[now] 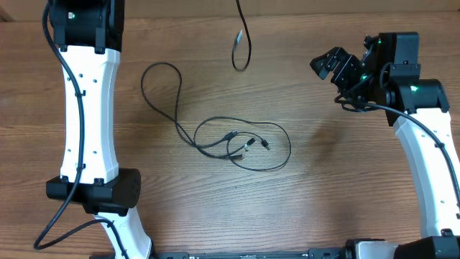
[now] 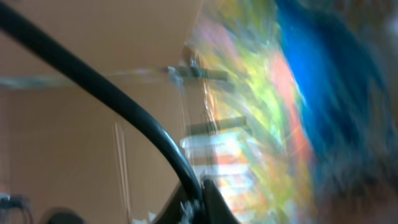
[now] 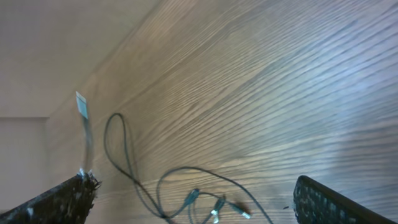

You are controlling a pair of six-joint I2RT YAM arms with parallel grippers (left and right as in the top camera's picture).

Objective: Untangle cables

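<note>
The cables (image 1: 241, 142) lie mid-table as thin black cords. A long loop (image 1: 162, 90) runs up to the left and joins overlapping loops with several small plug ends (image 1: 248, 144). They also show in the right wrist view (image 3: 205, 202). Another thin strand with a silver tip (image 1: 243, 43) hangs from my left gripper and shows in the right wrist view (image 3: 84, 124). My right gripper (image 1: 334, 65) is open and empty, hovering to the right of the cables, its fingers (image 3: 196, 208) spread wide. My left gripper (image 2: 205, 208) shows only as one blurred dark mass, apparently shut, and is out of the overhead view.
The left arm (image 1: 90, 122) stretches along the table's left side, with its base (image 1: 97, 191) near the front. The right arm (image 1: 424, 151) stands at the right edge. A black cable (image 2: 106, 93) held in the left gripper crosses the blurred left wrist view, which faces away from the table.
</note>
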